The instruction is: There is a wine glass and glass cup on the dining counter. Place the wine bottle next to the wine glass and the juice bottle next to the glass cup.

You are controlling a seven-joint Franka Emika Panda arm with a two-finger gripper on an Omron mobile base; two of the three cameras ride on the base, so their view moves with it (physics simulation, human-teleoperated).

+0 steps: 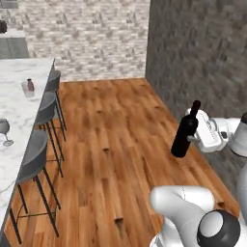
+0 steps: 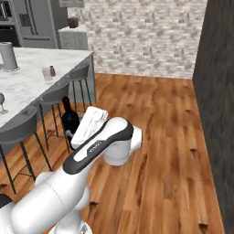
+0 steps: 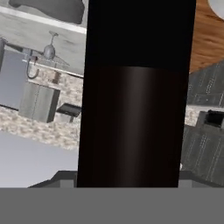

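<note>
On the counter (image 1: pixel 19 108) at left stand the wine glass (image 1: pixel 4 130) and, farther along, the cup (image 1: pixel 27 89) with the juice bottle (image 1: pixel 31 85) beside it. To the right, well off over the floor, the gripper (image 1: pixel 192 139) is clamped on the tilted wine bottle (image 1: pixel 185 130). The bottle could slip, or clip a stool (image 1: pixel 34 155) or the glass on approach.

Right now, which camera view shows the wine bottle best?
The left base view: the whole wine bottle shows, tilted, held over the floor. The right base view shows its upper part behind the hand. The hand view shows its dark body close up.
</note>
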